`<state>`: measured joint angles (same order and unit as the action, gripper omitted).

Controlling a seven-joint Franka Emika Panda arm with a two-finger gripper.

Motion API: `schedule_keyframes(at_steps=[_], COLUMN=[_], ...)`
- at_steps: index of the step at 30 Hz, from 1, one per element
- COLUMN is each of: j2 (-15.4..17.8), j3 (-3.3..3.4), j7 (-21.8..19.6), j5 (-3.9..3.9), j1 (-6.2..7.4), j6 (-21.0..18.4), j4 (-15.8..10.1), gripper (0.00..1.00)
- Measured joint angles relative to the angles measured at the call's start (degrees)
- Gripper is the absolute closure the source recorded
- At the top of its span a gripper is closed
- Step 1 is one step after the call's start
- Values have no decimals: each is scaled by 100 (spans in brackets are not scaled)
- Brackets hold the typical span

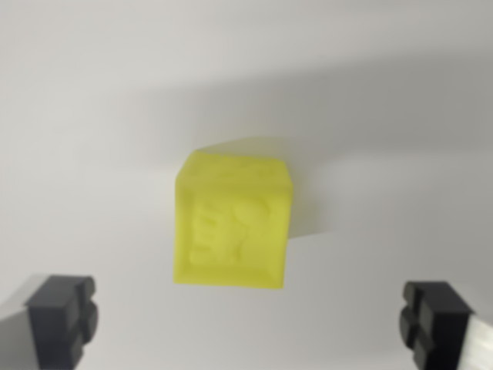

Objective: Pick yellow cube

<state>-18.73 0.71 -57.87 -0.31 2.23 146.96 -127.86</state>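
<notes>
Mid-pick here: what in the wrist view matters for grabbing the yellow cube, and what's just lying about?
For the job:
yellow cube, on the surface
gripper, jaws wide apart, nothing between them

Lying about:
nothing else shows; only the plain white surface

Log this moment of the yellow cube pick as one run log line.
phase: approach | gripper: open, empty | yellow cube: on white surface, ahead of fingers, untouched

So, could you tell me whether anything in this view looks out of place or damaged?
Nothing stands out. The yellow cube sits alone on the plain white surface, intact, with a raised pattern on its facing side, though the picture is too blurred to read it. The gripper is open, its fingers apart and clear of the cube.
</notes>
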Motion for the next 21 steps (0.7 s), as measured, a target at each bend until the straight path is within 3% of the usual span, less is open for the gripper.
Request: schedule_keyframes(at_steps=[21], j2=[-599], j3=[0], j7=[-157], j5=[73], j1=[101], j6=[660], j4=[-97], gripper=[0])
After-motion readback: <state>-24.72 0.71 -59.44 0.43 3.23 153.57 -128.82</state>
